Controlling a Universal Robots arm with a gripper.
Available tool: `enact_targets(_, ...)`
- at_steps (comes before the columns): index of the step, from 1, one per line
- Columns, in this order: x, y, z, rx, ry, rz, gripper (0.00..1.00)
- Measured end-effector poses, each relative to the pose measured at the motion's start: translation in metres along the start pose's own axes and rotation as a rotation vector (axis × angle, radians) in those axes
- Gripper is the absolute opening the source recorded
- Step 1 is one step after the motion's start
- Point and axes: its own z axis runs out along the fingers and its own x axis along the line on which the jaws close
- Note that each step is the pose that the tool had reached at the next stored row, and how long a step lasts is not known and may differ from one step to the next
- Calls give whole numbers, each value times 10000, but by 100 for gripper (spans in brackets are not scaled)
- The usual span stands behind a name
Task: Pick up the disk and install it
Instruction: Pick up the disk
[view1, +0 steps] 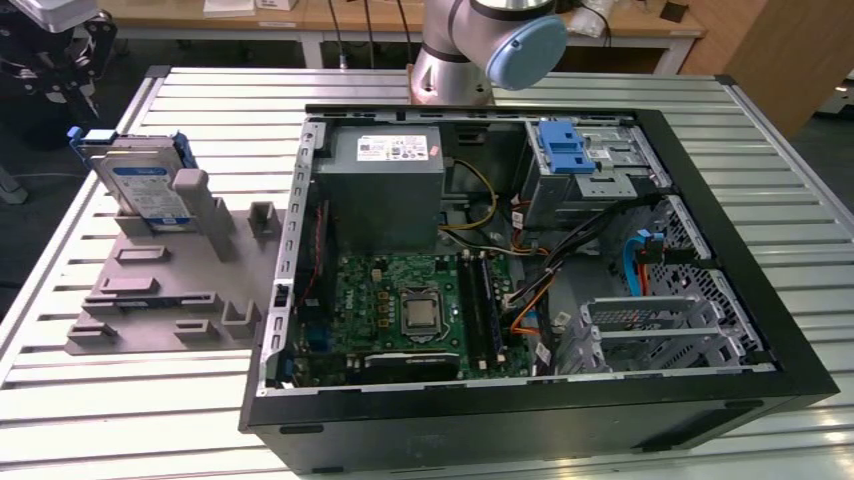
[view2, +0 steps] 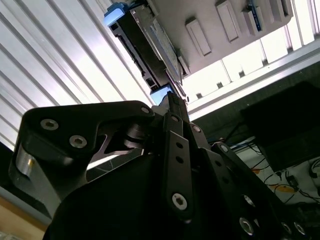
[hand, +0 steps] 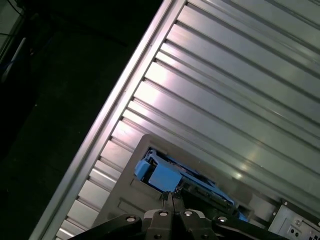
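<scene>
The disk (view1: 140, 185), silver-grey with a white-and-blue label in a blue carrier, stands upright in a slot of the grey holder (view1: 160, 290) on the exterior view's left. My gripper (view1: 74, 75) hangs beyond the disk near the table's far left corner, apart from it. In both wrist views the disk (view2: 150, 45) (hand: 165, 175) lies just past my fingertips. The gripper (hand: 169, 197) is shut, fingers pressed together with nothing between them. The same gripper (view2: 172, 100) points at the disk's blue end.
An open computer case (view1: 534, 250) lies flat on the slatted metal table (view1: 200, 110), showing motherboard, power supply and cables. A blue bracket (view1: 567, 150) sits on a metal drive cage at its far right. An empty metal cage (view1: 654, 330) sits near right. The arm's base (view1: 467, 50) stands behind the case.
</scene>
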Motion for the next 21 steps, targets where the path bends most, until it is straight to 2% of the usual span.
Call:
enact_targets(11,5,3,0,-7,26,-616,11)
enact_targets(21,5,3,0,-18,60,-1481,11)
